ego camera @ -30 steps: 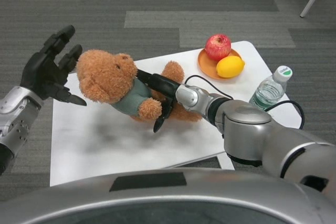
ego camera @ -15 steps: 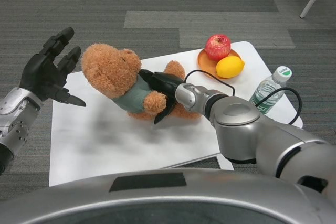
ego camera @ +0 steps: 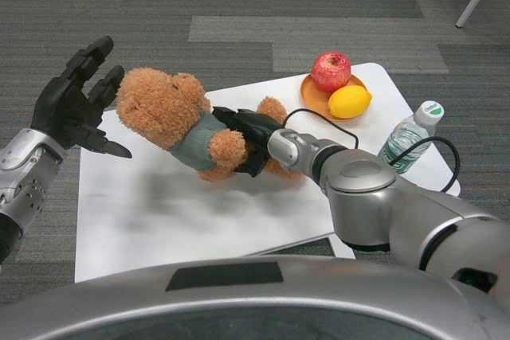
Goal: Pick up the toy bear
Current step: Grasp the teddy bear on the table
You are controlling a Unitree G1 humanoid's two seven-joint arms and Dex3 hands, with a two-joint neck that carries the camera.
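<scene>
The right hand [ego camera: 249, 139] gripped the toy bear [ego camera: 187, 123] around its green-clad torso, holding it tilted over the middle of the white table [ego camera: 159, 212], while the left hand [ego camera: 73, 105] was raised, fingers spread, holding nothing, just left of the bear's head.

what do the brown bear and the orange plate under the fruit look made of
Fuzzy brown toy bear: plush fabric, judging by its shaggy matte pile; its grey-green top looks knitted. Small orange plate: smooth with a slight sheen, probably plastic, possibly glazed ceramic.
</scene>
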